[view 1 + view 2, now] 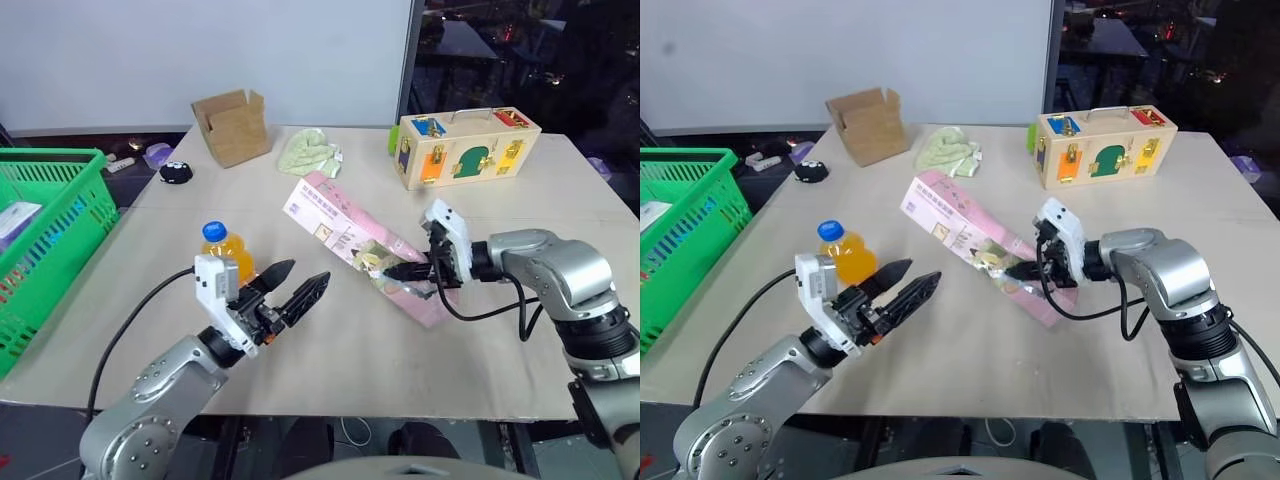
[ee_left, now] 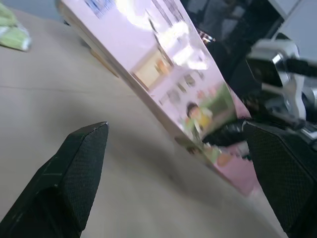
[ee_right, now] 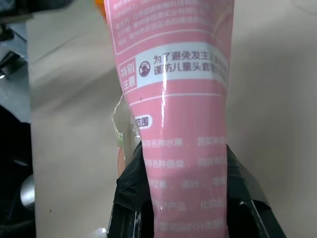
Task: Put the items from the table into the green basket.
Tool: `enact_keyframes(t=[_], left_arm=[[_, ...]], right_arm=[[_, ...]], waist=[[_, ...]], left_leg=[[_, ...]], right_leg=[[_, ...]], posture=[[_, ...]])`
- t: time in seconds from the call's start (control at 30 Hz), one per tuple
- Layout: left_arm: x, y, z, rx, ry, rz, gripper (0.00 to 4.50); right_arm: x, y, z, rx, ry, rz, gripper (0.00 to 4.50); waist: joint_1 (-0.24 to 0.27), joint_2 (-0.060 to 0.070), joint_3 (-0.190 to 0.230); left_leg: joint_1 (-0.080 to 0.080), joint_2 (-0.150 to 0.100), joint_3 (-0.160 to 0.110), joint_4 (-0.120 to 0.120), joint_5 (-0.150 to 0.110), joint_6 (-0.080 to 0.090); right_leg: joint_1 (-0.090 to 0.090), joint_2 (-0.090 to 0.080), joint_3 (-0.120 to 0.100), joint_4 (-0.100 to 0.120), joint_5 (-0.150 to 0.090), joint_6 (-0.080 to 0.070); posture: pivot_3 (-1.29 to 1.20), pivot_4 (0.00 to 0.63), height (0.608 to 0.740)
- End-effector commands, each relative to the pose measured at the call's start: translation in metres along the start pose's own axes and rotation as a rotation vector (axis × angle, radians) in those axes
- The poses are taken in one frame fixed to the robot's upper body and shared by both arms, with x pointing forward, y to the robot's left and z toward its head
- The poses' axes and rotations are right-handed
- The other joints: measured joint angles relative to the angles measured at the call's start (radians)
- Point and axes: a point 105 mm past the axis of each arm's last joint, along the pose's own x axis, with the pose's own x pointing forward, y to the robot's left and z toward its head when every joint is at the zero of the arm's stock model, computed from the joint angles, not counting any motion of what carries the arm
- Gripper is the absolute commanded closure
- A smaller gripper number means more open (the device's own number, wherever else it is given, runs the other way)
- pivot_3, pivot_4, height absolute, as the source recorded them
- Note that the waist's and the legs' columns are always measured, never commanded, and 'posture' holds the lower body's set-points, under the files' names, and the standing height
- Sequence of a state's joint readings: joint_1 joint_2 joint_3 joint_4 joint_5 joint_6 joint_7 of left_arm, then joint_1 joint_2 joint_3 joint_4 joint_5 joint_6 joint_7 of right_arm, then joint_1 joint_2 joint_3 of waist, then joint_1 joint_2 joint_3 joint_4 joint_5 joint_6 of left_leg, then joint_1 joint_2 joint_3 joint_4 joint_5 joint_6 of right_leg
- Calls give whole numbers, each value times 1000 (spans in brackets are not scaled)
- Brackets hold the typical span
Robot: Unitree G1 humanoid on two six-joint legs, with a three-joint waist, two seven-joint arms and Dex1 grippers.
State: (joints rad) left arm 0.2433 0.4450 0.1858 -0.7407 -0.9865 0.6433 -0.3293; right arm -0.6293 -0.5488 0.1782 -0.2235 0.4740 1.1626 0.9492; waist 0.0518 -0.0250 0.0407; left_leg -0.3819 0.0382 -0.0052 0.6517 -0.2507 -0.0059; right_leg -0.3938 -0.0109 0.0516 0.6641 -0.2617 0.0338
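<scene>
Pink carton (image 1: 350, 233): long flat box, glossy printed face, lying diagonally mid-table; near end pinched by R gripper (image 1: 408, 270), far end pointing toward back of table.
R gripper: fingers closed tight on carton's near end, one black finger each side of the thin edge (wrist view); arm coming in from R side.
L gripper (image 1: 292, 285): fingers spread wide, nothing between them; hovering over front part of table, tips aimed toward carton, well apart from it.
Bottle (image 1: 224, 250): small, orange drink, blue cap, upright, just behind L gripper.
Green basket (image 1: 60, 215): lattice plastic sides, solid rim, off table's L edge; some items inside, too small to id.
Table (image 1: 330, 350): beige matte top; front strip betw. both arms bare; L edge beside basket bare.
Back-edge clutter: open cardboard box (image 1: 233, 126), crumpled pale-green cloth (image 1: 309, 153), wooden latch box (image 1: 466, 147) w/ coloured doors, small black round obj (image 1: 176, 173).
Room for moving: open lane from carton toward basket across table's centre-L, only bottle near that line.
</scene>
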Motion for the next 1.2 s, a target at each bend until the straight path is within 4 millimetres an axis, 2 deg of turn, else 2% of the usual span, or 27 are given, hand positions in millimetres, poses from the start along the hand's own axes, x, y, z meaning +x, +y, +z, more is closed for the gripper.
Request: enact_keyframes(t=[0.03,0.47,0.9,0.93,0.97,1.07,1.13,1.2], left_arm=[[1,-5,3,1,-27,-39,0],[29,-13,30,-157,-150,-194,0],[35,-24,31,-198,-152,-263,0],[35,-25,31,-200,-152,-269,540],[36,-26,32,-203,-154,-274,739],[36,-29,33,-210,-160,-279,1962],[36,-29,34,-209,-163,-278,2808],[35,-29,35,-208,-170,-274,2848]], right_arm=[[-7,3,17,-28,-47,10,4182],[-6,37,28,-51,-43,229,4182],[-6,54,30,-55,-51,339,4182],[-7,55,30,-57,-51,340,4182],[-7,55,30,-58,-54,345,4182],[-8,59,30,-60,-60,374,4182],[-9,60,35,-63,-84,388,3183],[-10,61,37,-78,-96,394,2342]], waist=[[-4,0,0],[-14,0,0],[-14,0,0],[-14,0,0],[-14,0,0],[-14,0,0],[-14,0,0],[-14,0,0]], left_leg=[[0,0,0,0,0,0],[-1,0,-1,0,0,0],[-1,0,-2,0,0,0],[-1,0,-2,0,0,0],[-1,0,-2,0,0,0],[-1,0,-2,0,0,0],[-1,0,-2,0,0,0],[-1,0,-2,0,0,0]], right_leg=[[0,0,0,0,0,0],[0,0,-1,0,0,0],[0,0,-1,0,0,0],[0,0,-1,0,0,0],[0,0,-1,0,0,0],[0,0,-1,0,0,0],[0,0,-1,0,0,0],[0,0,-1,0,0,0]], posture=[[90,0,740],[90,0,740],[90,0,740],[90,0,740],[90,0,740],[92,0,740],[92,0,740],[93,0,740]])
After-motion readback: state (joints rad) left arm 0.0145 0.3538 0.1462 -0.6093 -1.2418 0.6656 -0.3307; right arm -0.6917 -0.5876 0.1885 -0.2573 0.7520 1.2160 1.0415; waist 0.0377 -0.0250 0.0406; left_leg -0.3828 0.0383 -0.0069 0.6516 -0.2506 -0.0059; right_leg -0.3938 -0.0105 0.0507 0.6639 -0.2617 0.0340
